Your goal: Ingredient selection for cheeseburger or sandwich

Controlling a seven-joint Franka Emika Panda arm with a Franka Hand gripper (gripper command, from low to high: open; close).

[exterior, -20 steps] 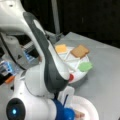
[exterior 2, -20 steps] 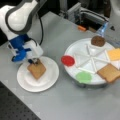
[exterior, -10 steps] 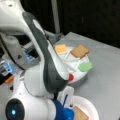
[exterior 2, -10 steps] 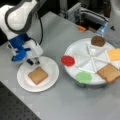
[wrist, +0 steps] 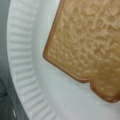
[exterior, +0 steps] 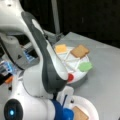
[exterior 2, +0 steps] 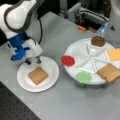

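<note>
While the pincer hangs over the upper-left rim of the paper plate, one toast square lies flat in the middle of that plate, just below and to the right of the pincer in a front view. The pincer holds nothing, and its two fingers stand a little apart, so it looks open. The toast sits turned like a diamond, with one corner pointing toward the pincer.

In the wrist view the toast fills the upper right of the frame, and the ribbed plate rim runs down the left.

Farther off, to the right of the frame, sits the big round tray with its slots. In it are the second toast square, the yellow cheese and the dark patty. A green piece and a red disc rest on the tray's near side.

A moment ago the pincer was at the same height. Now it has opened, and the toast stays on the plate. So one piece is already placed, and the other five are still in the tray.
</note>
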